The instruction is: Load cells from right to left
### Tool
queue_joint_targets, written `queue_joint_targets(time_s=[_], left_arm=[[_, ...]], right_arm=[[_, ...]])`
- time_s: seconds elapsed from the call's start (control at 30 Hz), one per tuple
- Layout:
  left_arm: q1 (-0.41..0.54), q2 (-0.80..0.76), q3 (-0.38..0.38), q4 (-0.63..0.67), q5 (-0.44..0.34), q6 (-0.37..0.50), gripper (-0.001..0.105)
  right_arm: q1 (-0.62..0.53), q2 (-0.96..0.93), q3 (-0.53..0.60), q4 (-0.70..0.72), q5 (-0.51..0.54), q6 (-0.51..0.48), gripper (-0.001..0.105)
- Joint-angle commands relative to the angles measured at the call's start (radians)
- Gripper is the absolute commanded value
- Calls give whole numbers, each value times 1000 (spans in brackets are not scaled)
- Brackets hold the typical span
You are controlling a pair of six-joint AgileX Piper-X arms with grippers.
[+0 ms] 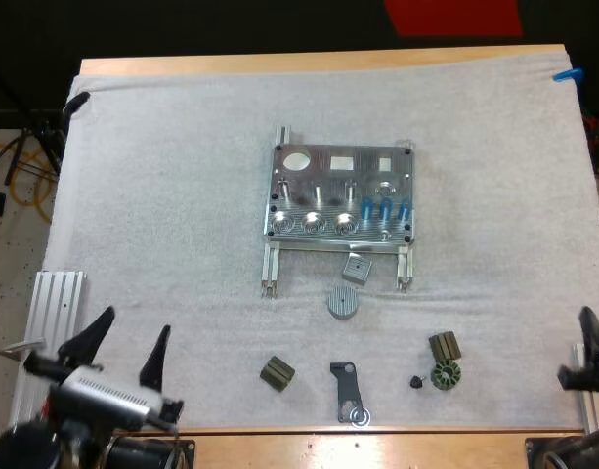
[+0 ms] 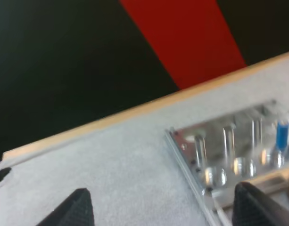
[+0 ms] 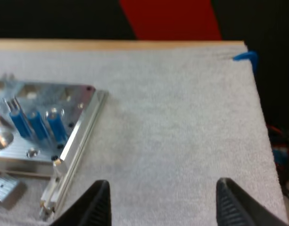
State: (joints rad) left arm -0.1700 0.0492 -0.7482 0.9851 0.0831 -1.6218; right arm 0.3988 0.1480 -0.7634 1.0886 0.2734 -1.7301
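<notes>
A metal fixture sits mid-mat, with three bright blue cylinders standing in its right slots and three round sockets along its front. The cylinders also show in the right wrist view on the fixture. Far off the fixture's near left corner, my left gripper hovers open at the front left of the mat; its fingertips frame mostly bare mat, the fixture off to the right. At the mat's right edge my right gripper stands open over bare mat, fingers wide apart.
In front of the fixture lie a small grey block, a ribbed grey disc, a dark bracket, two olive blocks, and a round toothed part. An aluminium rail lies at the left.
</notes>
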Motion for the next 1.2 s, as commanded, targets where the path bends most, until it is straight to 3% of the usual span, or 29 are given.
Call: queue_joint_targets(time_s=[0.0,0.17,0.43,0.73,0.9,1.0,1.17], left_arm=[[2,-43,-1,-11,-37,-49,62],[2,-144,-1,6,-93,-110,62],[2,-202,18,169,-117,-166,62],[2,-202,105,153,-114,-176,61],[2,-202,179,101,-77,-148,51],[2,-202,205,93,-54,-98,43],[2,-202,210,79,-49,-71,43]], right_arm=[[-6,-39,6,-8,-9,6,50],[-6,-137,28,9,-9,45,50],[-6,-201,59,158,-22,104,47],[-5,-201,95,113,-15,72,16],[-5,-201,160,71,-15,55,0],[-5,-201,196,39,-15,42,0],[-5,-199,216,-19,-15,11,0]])
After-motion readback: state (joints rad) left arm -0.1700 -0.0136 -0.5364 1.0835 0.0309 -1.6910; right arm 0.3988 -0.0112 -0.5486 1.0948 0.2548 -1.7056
